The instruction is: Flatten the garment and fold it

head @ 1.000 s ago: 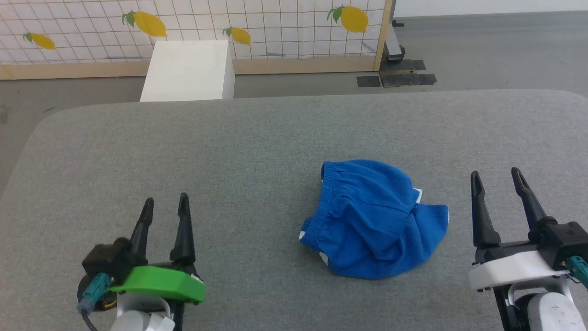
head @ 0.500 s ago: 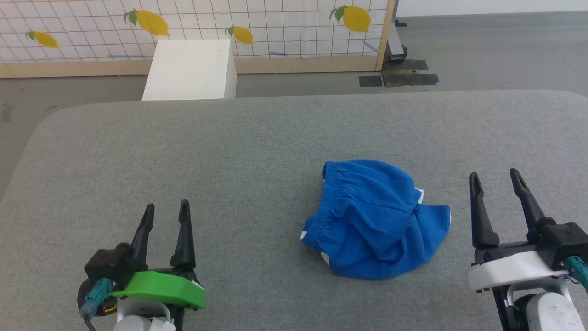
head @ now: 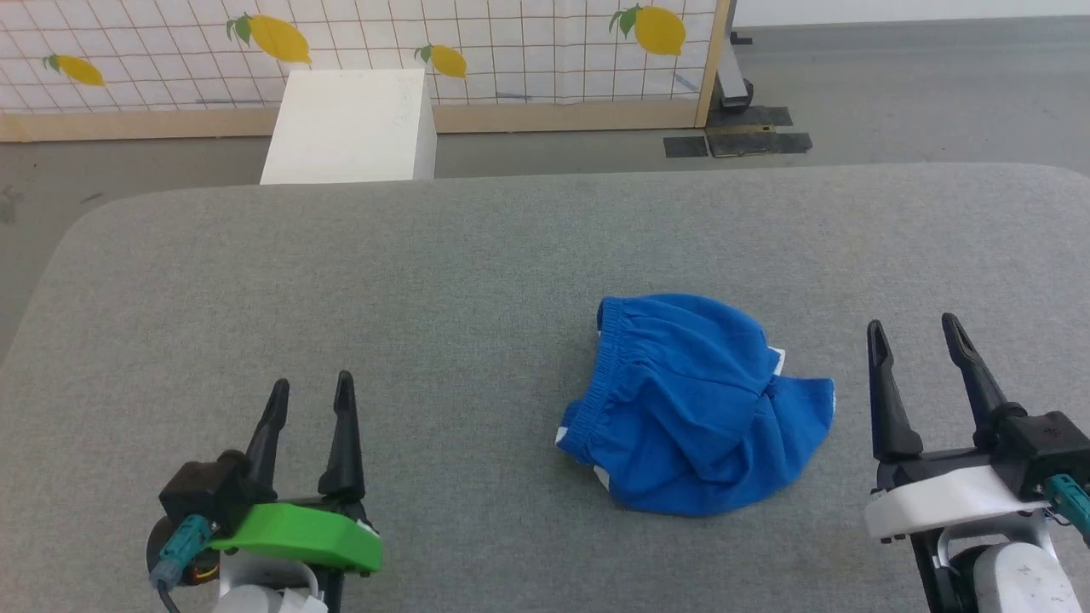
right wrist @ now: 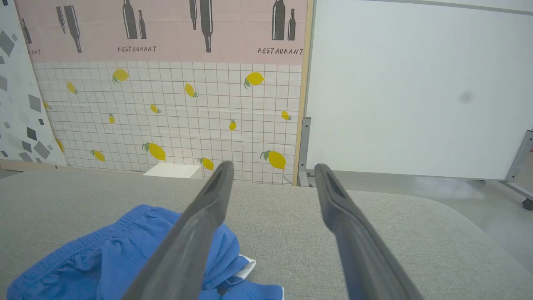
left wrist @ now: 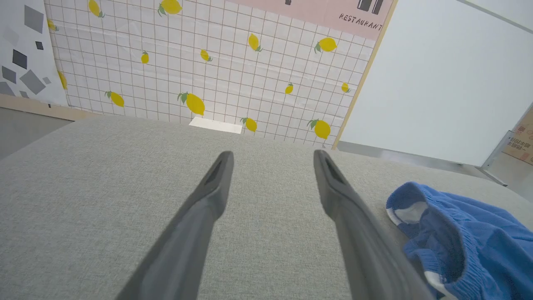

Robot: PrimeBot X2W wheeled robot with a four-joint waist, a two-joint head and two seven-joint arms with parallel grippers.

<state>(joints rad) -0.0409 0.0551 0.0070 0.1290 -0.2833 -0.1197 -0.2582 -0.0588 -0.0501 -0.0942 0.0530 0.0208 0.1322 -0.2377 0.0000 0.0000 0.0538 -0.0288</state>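
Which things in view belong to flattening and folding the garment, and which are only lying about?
For the job:
crumpled bright blue soft-fabric shorts with gathered waistband; grey fabric-covered table under them; left gripper, open; right gripper, open.

Lying about:
white rectangular box on the floor behind the table; lemon-patterned tiled wall panel; dark flat patches on the floor.

Bare table (head: pixel 426 281) around garment (head: pixel 690 409), box (head: pixel 349 128) beyond

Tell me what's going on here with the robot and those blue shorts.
A two-armed robot faces a grey padded table with blue shorts lying crumpled on it, not yet flattened or folded. Its left gripper and right gripper are both open and empty, one on each side of the shorts, neither touching them.
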